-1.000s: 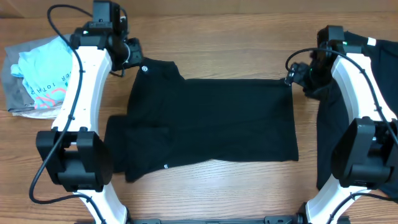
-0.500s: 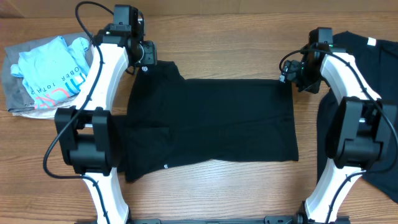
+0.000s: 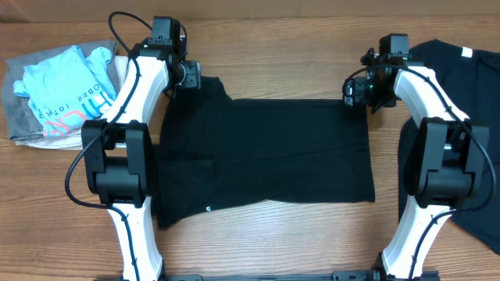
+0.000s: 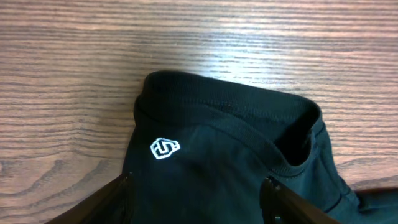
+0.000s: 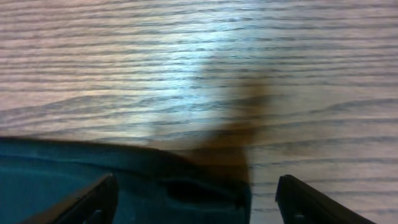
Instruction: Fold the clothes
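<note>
Large black fabric T-shirt lies partly folded on wooden surface; more folds look left. At its top corners left jaws and right jaws are spread, pinching nothing.

Table: wood-grain top, mid brown, fills the overhead frame edge to edge. The grain runs left-right in all three views. In the overhead the tone is redder along the top of the frame and paler toward bottom centre.

Left wrist close-up: same top, fine dark streaks, looping grain figure at lower left.

Right wrist close-up: broad pale glare patch upper centre, so the finish has some sheen. A soft-edged brown shadow sits centre-right and widens toward the lower middle.

Light is diffuse. Overhead shadows on the wood are faint and blurred at the edges.
</note>
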